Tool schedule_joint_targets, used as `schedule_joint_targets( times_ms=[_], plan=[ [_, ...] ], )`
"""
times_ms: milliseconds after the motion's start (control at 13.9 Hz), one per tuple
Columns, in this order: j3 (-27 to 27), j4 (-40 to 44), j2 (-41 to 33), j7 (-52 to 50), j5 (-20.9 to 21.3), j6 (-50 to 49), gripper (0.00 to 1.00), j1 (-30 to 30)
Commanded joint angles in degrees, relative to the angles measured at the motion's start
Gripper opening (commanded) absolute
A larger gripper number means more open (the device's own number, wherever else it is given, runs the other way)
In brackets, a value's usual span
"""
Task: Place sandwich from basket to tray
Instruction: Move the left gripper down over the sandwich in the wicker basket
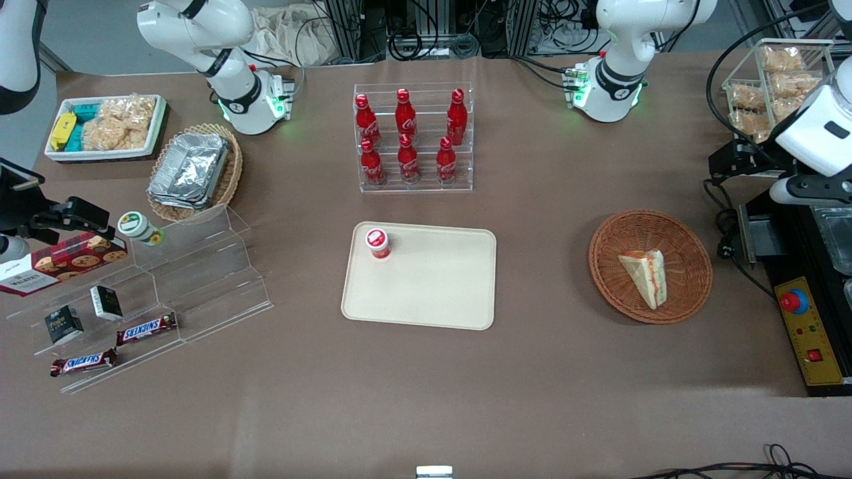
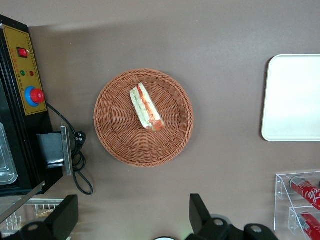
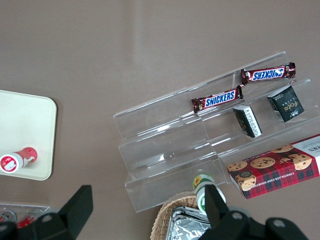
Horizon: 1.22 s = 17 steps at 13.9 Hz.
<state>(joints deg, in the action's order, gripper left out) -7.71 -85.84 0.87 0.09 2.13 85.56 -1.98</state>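
The sandwich point(image 1: 644, 277) point(image 2: 146, 107), a pale bread wedge with a red and green filling, lies alone in the round reddish-brown wicker basket point(image 1: 685, 293) point(image 2: 120, 145). The cream tray point(image 1: 439, 293) point(image 2: 295, 100) lies flat at the table's middle, toward the parked arm from the basket. A small red-lidded cup point(image 1: 377, 242) stands in one corner of it. My gripper point(image 1: 725, 166) point(image 2: 132, 217) hangs high above the table, toward the working arm's end and farther from the front camera than the basket. It is open wide and holds nothing.
A black control box with a red button point(image 1: 812, 332) point(image 2: 25, 90) and a cable sit close beside the basket. A clear rack of red bottles point(image 1: 413, 140) stands farther back than the tray. A clear bin of snack packs point(image 1: 772, 80), an acrylic stepped shelf point(image 1: 166, 286) and a foil-filled oval basket point(image 1: 193, 169) also stand here.
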Motion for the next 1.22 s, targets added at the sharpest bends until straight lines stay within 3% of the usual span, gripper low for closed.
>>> schedule_joint_targets(
  times_ms=[0, 864, 1152],
  plan=[
    [-0.2, 1.12, -0.26, -1.14, 0.16, 0.3, 1.0, -0.05],
    [0.24, -0.9, 2.81, -2.02, 0.95, -0.22, 1.0, -0.4],
    [0.59, -4.5, 7.03, -14.39, 0.6, 3.63, 1.0, -1.89]
  ],
)
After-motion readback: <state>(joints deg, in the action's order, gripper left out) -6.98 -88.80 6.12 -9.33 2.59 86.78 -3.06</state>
